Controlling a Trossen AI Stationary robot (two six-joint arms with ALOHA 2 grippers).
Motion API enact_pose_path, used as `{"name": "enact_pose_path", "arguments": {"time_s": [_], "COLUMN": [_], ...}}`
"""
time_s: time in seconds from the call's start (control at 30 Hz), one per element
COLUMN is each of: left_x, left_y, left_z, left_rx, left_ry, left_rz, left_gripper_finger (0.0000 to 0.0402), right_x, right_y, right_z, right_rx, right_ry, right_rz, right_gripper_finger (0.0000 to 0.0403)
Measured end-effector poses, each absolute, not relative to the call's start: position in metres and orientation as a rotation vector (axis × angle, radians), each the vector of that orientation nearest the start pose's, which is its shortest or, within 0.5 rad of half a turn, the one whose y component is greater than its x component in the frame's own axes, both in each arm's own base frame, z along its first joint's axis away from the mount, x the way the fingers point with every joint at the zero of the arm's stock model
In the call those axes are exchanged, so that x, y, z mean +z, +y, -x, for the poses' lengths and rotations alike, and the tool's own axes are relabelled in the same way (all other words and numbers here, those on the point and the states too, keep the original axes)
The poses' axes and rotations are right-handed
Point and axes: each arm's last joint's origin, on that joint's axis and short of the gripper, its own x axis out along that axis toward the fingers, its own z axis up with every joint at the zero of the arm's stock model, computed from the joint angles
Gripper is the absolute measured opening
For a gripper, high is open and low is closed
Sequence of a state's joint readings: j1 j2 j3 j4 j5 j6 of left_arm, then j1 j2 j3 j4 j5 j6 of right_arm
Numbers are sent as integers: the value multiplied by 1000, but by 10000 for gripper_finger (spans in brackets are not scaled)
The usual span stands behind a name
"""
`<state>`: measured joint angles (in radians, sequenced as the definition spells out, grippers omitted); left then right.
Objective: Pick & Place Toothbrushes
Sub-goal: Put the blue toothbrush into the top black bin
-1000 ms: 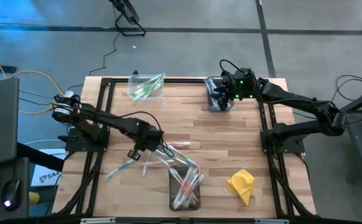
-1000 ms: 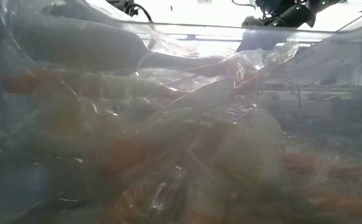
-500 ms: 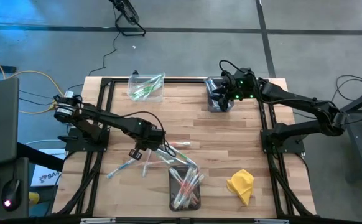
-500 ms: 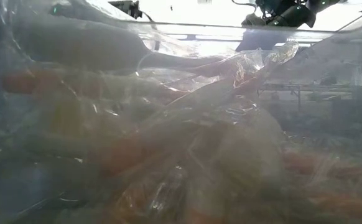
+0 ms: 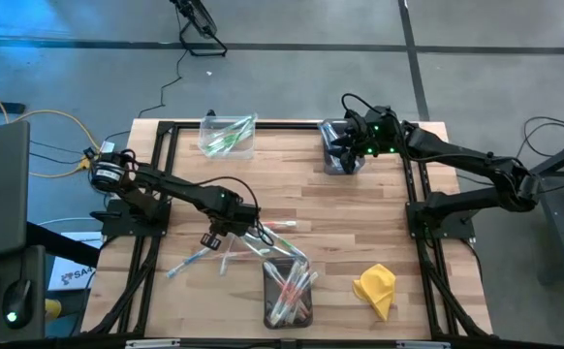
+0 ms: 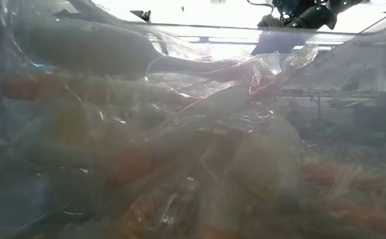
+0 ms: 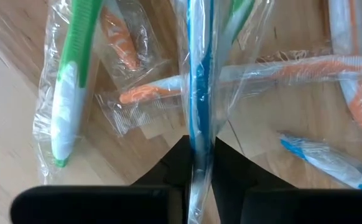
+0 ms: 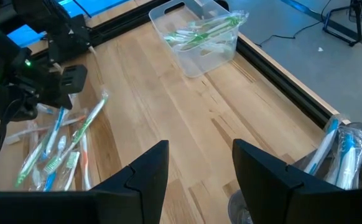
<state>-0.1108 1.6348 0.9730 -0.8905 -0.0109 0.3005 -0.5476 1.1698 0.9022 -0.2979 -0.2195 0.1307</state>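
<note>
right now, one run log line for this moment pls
left gripper: shut on blue toothbrush over loose pile | right gripper: open, empty, waiting at far bin | task: sorting unfinished

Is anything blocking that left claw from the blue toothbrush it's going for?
No. The left claw already has its fingers on either side of the wrapped blue toothbrush, with only the clear wrapper between them. Other wrapped toothbrushes lie beside and under it, not in the way.

High view looks straight down; low view peers through a clear bin; both wrist views share the tabletop.
</note>
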Motion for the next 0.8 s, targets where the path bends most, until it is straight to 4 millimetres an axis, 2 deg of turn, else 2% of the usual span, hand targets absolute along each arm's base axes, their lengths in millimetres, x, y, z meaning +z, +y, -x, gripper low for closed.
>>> {"name": "enact_pose_path", "arguments": {"time_s": [0.27,0.37,0.8], "left_x": [170,171,173], "left_y": [-30,-30,-30], "left_z": [-269,-271,-273], "left_rx": [-296,-297,-297], "left_ry": [1521,1514,1498], "left_rz": [-315,-317,-316], "left_gripper_finger": [122,132,57], "right_x": [288,288,288], "right_y": [-125,-125,-125], "right_z": [-217,-217,-217], "right_rx": [-354,-354,-354], "right_ry": [509,509,512], "right_rz": [-340,-340,-341], "right_gripper_finger": [171,171,171]}}
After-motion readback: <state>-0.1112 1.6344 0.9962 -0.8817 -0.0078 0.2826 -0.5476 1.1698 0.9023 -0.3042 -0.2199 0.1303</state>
